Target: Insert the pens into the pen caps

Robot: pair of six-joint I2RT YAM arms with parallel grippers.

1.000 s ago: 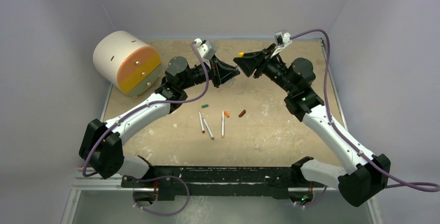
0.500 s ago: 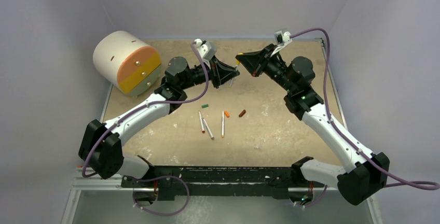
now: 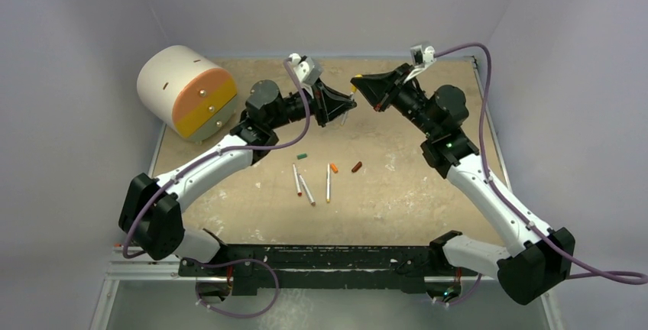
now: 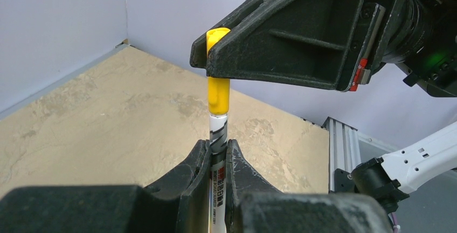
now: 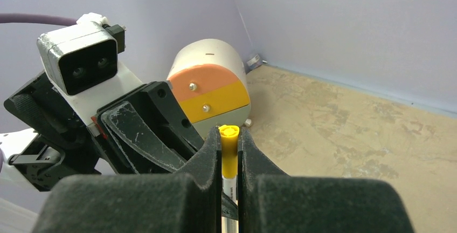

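My left gripper (image 4: 217, 145) is shut on a white pen (image 4: 217, 130) held above the far middle of the table. A yellow pen cap (image 4: 218, 95) sits over that pen's tip. My right gripper (image 5: 229, 134) is shut on the yellow cap (image 5: 229, 148), tip to tip with the left gripper (image 3: 346, 104). Three more pens (image 3: 296, 179) (image 3: 306, 190) (image 3: 328, 183) lie side by side mid-table. Beside them lie a green cap (image 3: 302, 156), an orange cap (image 3: 334, 168) and a dark red-brown cap (image 3: 357, 166).
A large white drum with an orange and yellow face (image 3: 187, 92) lies at the far left corner of the sandy table top (image 3: 413, 192). Grey walls close in on three sides. A black mounting rail (image 3: 321, 257) runs along the near edge.
My right gripper has closed its jaws on the yellow cap and met the left gripper's tip. Both grippers have barely moved. The items on the table stayed put.
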